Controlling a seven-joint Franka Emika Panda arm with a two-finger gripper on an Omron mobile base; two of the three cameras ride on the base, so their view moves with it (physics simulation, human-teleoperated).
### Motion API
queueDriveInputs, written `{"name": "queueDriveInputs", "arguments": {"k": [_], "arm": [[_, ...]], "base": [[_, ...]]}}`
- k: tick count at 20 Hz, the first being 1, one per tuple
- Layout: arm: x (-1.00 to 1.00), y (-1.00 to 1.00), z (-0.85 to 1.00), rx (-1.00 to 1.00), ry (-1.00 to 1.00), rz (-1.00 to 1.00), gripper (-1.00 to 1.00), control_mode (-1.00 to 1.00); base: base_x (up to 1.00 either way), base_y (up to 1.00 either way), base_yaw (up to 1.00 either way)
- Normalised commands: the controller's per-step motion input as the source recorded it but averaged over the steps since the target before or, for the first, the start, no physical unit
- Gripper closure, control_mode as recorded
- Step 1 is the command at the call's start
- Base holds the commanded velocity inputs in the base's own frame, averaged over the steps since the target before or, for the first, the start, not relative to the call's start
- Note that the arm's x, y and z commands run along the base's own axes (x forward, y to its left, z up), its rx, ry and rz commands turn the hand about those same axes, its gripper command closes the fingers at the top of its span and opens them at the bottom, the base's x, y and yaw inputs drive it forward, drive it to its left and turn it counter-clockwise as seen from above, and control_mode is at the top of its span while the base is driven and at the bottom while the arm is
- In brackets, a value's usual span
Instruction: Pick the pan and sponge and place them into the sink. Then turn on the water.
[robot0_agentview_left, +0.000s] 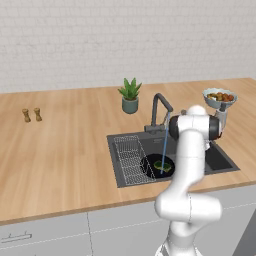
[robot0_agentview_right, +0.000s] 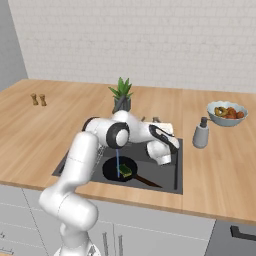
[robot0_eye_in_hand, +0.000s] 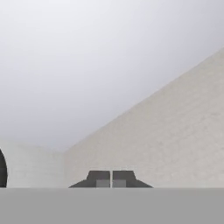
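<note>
A light wooden counter (robot0_agentview_left: 60, 150) runs along a white brick wall (robot0_agentview_left: 125, 40), above grey cabinets (robot0_agentview_left: 50, 232). The dark grey sink (robot0_agentview_left: 116, 150) is recessed near the counter's front edge, wire rack (robot0_agentview_left: 129, 159) at its left. The black pan (robot0_agentview_right: 112, 170) lies on the basin floor, the green sponge (robot0_agentview_right: 125, 170) on it. A thin blue water (robot0_agentview_left: 164, 145) stream falls from the faucet (robot0_agentview_left: 159, 107) onto the pan. The gripper (robot0_eye_in_hand: 111, 179) is fully closed, holding nothing.
</note>
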Motion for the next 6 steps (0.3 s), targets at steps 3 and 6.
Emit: {"name": "queueDriveInputs", "arguments": {"k": [3,6], "arm": [[-0.95,-0.61,1.0,0.09,0.0,-0.01,1.0,-1.0],[-1.0,-0.38,0.99,0.02,-0.08,-0.07,1.0,-1.0]], "base": [[0.0,0.0,0.0],[0.0,0.0,0.0]]}}
